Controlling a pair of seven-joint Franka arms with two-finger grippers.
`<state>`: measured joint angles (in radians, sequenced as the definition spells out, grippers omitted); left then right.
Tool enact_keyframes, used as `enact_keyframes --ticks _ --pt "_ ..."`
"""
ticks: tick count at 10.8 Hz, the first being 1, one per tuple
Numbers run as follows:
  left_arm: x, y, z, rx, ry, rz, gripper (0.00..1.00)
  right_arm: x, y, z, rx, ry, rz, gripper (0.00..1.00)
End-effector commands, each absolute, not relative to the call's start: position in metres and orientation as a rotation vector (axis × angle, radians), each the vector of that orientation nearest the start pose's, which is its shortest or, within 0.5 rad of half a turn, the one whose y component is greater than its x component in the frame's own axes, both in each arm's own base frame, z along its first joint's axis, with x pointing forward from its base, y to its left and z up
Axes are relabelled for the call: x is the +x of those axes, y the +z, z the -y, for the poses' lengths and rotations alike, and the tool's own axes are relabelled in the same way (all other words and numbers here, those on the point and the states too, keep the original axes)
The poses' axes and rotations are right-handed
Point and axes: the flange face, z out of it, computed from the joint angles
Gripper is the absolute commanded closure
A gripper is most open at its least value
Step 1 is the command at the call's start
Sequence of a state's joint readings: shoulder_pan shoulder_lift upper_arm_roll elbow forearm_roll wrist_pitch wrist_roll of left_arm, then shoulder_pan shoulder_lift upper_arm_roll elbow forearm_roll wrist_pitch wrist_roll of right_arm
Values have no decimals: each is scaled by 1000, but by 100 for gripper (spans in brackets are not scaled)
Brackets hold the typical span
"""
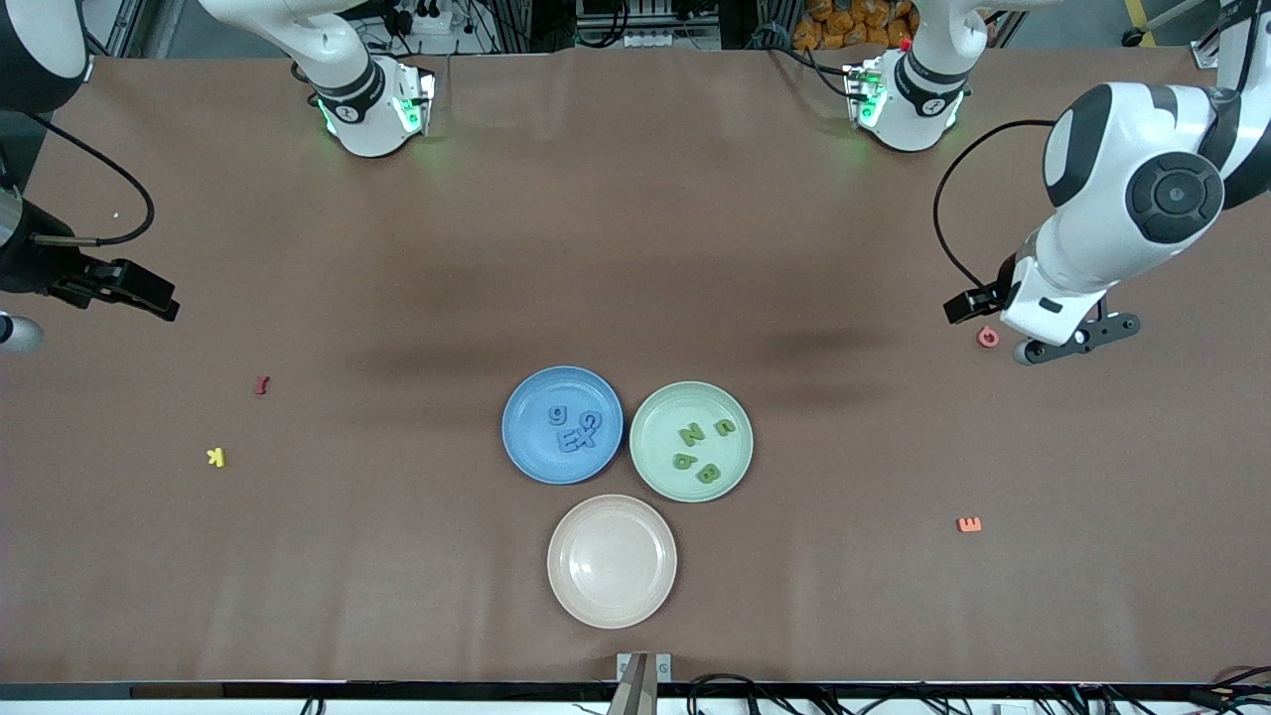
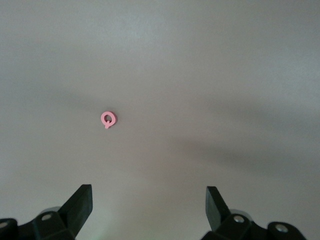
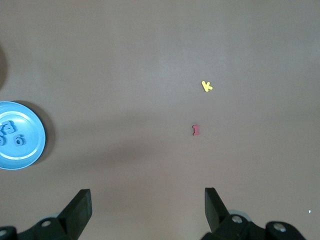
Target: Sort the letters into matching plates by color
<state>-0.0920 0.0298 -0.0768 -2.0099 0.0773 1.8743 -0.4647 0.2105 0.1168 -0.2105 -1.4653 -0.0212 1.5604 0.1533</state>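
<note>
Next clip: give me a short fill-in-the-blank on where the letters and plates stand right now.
1. The blue letters lie in the ____ plate.
2. The green plate holds ____ green letters.
3. The plate nearest the front camera, the beige plate, holds ____ letters.
4. The pink letter lies on the table under the ____ tool.

Missing words: blue; four; no; left
</note>
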Motion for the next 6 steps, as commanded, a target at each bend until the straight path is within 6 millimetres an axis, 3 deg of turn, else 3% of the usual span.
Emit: enact_keyframes --ticks 1,3,6 --pt "523 442 84 -3077 176 429 0 588 609 -6 -3196 17 -251 0" --pt "541 483 71 -3115 67 488 0 588 609 -6 -3196 17 -249 0" --pt "545 535 69 -3151 18 350 0 588 609 -6 -3196 17 -249 0"
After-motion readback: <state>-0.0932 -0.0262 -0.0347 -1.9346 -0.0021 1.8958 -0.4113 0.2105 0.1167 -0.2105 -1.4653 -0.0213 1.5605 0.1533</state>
